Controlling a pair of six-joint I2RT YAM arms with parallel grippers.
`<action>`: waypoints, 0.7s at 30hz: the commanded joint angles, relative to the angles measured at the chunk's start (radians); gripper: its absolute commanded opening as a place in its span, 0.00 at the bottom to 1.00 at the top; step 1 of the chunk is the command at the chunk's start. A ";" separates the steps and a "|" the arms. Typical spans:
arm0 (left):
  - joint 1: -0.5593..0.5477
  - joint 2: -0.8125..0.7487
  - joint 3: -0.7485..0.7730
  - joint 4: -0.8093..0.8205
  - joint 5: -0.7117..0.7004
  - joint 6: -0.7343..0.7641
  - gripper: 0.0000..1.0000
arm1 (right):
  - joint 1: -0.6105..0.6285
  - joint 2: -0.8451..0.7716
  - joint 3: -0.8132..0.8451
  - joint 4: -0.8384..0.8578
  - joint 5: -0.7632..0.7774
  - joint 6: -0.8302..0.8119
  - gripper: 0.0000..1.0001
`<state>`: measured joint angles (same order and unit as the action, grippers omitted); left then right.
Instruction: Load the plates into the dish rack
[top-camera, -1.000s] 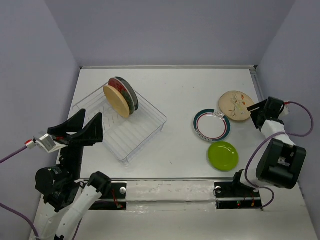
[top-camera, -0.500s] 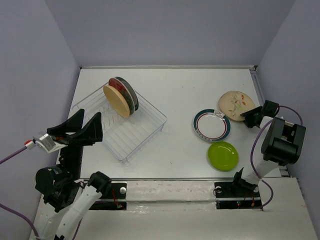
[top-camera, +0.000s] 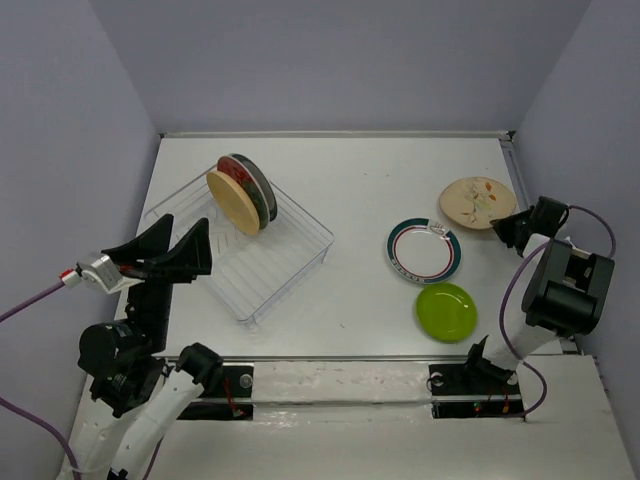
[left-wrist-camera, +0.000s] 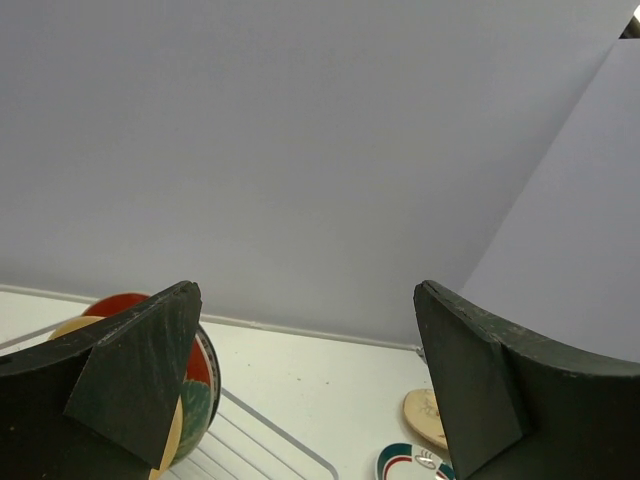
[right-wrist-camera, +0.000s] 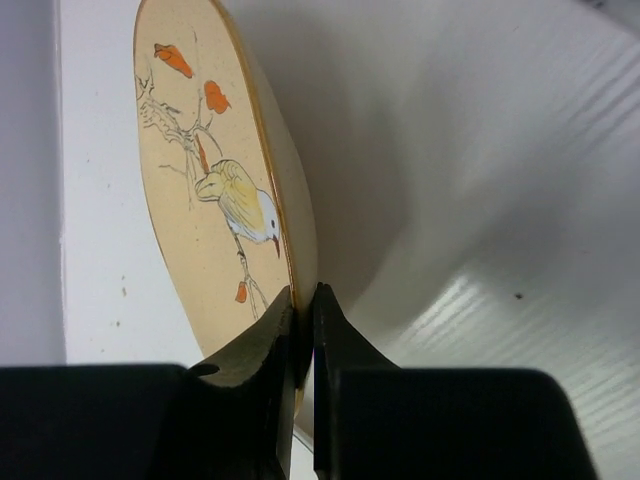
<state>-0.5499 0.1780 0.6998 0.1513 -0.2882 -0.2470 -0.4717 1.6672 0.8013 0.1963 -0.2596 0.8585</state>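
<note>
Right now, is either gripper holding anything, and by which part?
The right gripper pinches the beige bird plate by its rim. The left gripper is open and holds nothing.

No lettering, number, brand or sign is legible in any view. The beige plate (right-wrist-camera: 200, 180) carries only a painted picture, a yellow and white bird on a twig with orange leaves, and no words. The teal-rimmed plate (top-camera: 424, 252) bears a small pale mark (top-camera: 437, 230) on its far rim; whether it is a label or writing cannot be told, as it is too small to read.
</note>
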 joint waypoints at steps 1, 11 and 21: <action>-0.004 0.029 0.023 0.034 -0.019 0.025 0.99 | 0.004 -0.176 0.036 0.081 0.103 -0.035 0.07; 0.004 0.069 0.024 0.027 -0.046 0.041 0.99 | 0.352 -0.422 0.200 -0.052 0.376 -0.291 0.07; 0.048 0.077 0.015 0.033 -0.114 0.048 0.99 | 0.967 -0.384 0.563 -0.130 0.653 -0.557 0.07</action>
<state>-0.5350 0.2424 0.6998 0.1349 -0.3504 -0.2184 0.2947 1.2823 1.1484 -0.0814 0.2302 0.4294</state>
